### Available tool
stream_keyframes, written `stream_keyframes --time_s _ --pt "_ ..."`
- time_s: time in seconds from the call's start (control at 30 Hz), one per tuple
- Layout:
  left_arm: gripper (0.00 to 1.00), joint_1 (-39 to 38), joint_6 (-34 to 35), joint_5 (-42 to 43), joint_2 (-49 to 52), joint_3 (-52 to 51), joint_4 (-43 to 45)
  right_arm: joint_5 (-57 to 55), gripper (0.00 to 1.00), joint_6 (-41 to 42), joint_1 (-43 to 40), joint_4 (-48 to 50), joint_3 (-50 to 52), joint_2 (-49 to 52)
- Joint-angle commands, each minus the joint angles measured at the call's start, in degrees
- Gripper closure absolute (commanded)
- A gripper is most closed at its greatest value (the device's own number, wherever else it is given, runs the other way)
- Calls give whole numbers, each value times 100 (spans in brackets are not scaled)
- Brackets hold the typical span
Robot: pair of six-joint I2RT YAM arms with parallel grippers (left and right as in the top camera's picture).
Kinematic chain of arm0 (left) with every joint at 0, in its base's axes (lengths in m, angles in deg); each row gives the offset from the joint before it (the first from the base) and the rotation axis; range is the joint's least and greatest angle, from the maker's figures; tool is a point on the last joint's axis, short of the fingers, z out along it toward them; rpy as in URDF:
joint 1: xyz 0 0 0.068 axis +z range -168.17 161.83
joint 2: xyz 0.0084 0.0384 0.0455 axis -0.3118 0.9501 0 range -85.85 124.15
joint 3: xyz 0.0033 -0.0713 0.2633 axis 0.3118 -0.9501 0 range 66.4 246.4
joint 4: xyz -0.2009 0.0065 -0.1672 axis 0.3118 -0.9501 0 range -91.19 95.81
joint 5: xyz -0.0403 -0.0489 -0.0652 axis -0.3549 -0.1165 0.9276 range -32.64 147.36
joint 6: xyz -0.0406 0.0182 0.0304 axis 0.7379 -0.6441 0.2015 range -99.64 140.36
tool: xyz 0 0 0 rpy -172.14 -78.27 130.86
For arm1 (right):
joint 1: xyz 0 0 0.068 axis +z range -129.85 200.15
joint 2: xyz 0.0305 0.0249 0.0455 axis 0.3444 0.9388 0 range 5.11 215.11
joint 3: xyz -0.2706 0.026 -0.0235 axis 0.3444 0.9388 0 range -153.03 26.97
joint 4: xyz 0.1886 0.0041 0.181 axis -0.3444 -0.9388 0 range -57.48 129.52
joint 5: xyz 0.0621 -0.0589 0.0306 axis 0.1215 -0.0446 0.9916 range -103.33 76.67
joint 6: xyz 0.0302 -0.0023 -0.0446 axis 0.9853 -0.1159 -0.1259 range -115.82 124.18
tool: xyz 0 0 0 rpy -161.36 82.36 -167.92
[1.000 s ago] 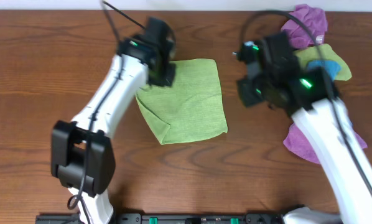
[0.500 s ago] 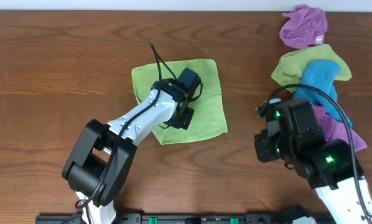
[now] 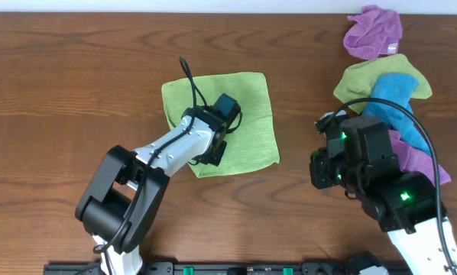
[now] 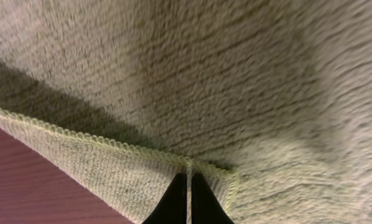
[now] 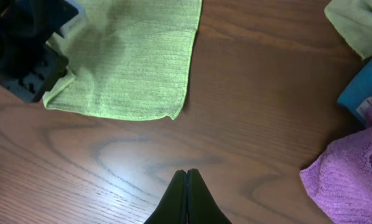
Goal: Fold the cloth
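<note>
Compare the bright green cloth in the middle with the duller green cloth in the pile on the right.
Colour: the bright green cloth is vivid lime; the duller green cloth is olive-yellow. Pose: the bright one lies spread nearly flat, one corner turned over; the duller one is bunched. Setting: the bright one lies by itself; the duller one is partly under a blue cloth. Both look like soft rags.

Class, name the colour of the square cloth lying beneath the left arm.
The cloth is bright lime green, clearest in the overhead view.
</note>
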Motion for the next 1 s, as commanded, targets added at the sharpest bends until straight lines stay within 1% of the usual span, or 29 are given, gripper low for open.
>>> stream_keyframes --time_s 0.0,0.17,0.23,0.3,0.4,0.5,0.57,0.77,0.97 --pt "94 42 63 -146 -127 -90 -83 57 99 92 -22 44 -22 -42" --pt "94 42 72 -203 -129 -87 -531 57 99 90 -22 61 -22 -42" --pt "94 42 269 -186 -188 -87 -621 55 99 90 -22 61 -22 -42" --pt "94 35 308 -175 -376 -87 -634 31 98 90 -20 59 -22 -28" --pt "94 35 306 -70 -905 -87 -411 15 98 90 -22 59 -20 50" --pt "94 35 302 203 -1060 -87 -57 15 99 90 -20 61 -20 179" --pt "94 35 280 289 -911 -90 76 15 99 90 -20 61 -20 275" --pt "94 35 280 525 -396 -90 92 -28 98 83 -22 162 -20 345" --pt "94 42 278 522 -376 -157 433 -46 98 39 -22 197 -20 345"
